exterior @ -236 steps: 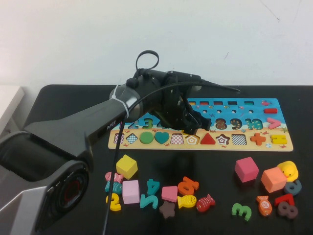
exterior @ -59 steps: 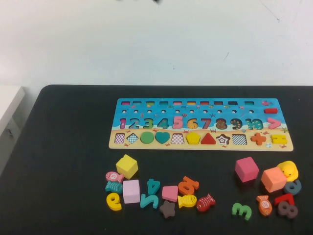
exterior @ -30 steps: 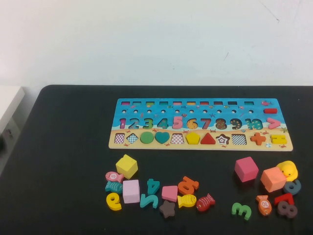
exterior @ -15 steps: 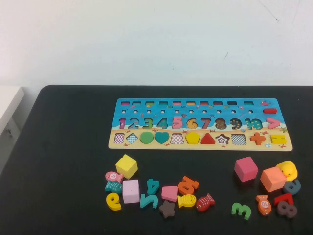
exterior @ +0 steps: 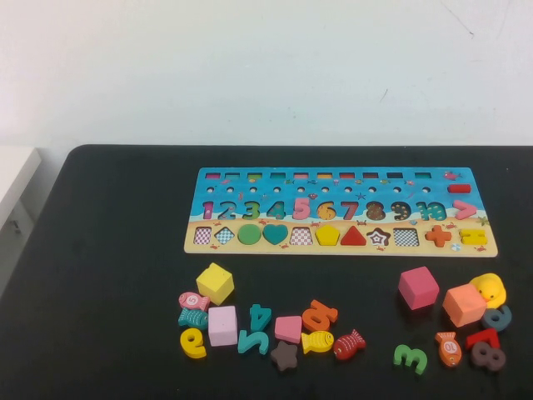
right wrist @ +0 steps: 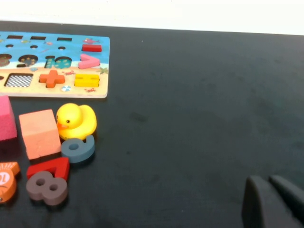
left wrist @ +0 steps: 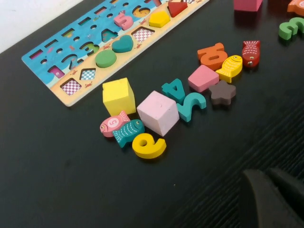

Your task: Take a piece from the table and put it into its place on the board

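Observation:
The blue puzzle board [exterior: 333, 187] lies at the back of the black table, with a yellow pentagon [exterior: 327, 235] seated in its shape row. Loose pieces lie in front: a yellow cube [exterior: 215, 282], a lilac cube [exterior: 222, 325], a teal 4 [exterior: 260, 317], a brown star [exterior: 285, 356] and a yellow fish [exterior: 317, 342]. Neither arm shows in the high view. My left gripper [left wrist: 273, 190] is shut and empty, low over bare table, short of the left cluster. My right gripper [right wrist: 271, 190] is shut and empty, well right of the yellow duck [right wrist: 76, 121].
A right cluster holds a pink cube [exterior: 417, 287], a salmon cube [exterior: 464, 305], a green 3 [exterior: 410, 358], an orange fish [exterior: 450, 348] and a brown 8 [exterior: 487, 356]. A white surface [exterior: 12, 171] borders the table's left edge.
The left arm, which hung over the board's shape row at first, has left the high view. The yellow pentagon now sits in its slot. Nothing has moved over the last second.

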